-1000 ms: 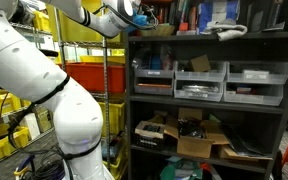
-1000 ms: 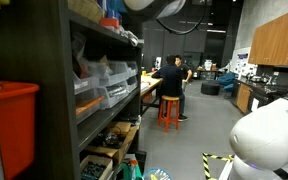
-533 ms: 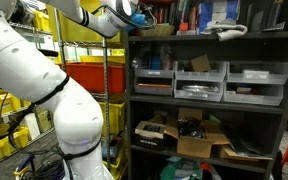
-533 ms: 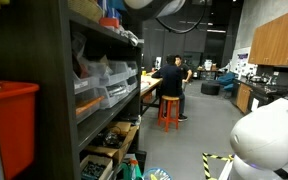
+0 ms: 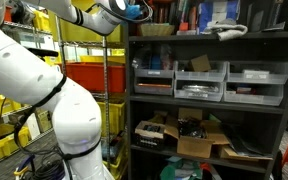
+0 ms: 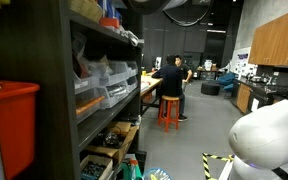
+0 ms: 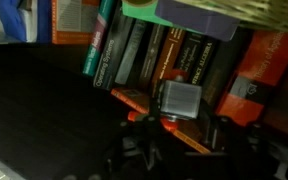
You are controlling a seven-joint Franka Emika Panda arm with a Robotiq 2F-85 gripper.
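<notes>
In the wrist view my gripper [image 7: 180, 114] comes in from the bottom, its dark fingers shut on a small pale grey block [image 7: 180, 98]. Just behind the block stands a row of upright books [image 7: 134, 50] on a shelf, and an orange book [image 7: 154, 118] lies flat beneath it. A green item [image 7: 179, 10] sits above the books. In an exterior view the gripper [image 5: 136, 11] is high up at the top level of the dark shelf unit [image 5: 209, 38], next to its left post. A blue part shows at the wrist; the block is too small to make out there.
Grey drawer bins [image 5: 199, 82] fill the middle shelf and cardboard boxes [image 5: 199, 140] the one below. Red [image 5: 84, 75] and yellow bins [image 5: 79, 25] stand behind the white arm. A person [image 6: 171, 78] sits on a red stool [image 6: 169, 112] down the aisle.
The gripper and forearm have risen slightly and edged left in an exterior view. The grip on the block is unchanged.
</notes>
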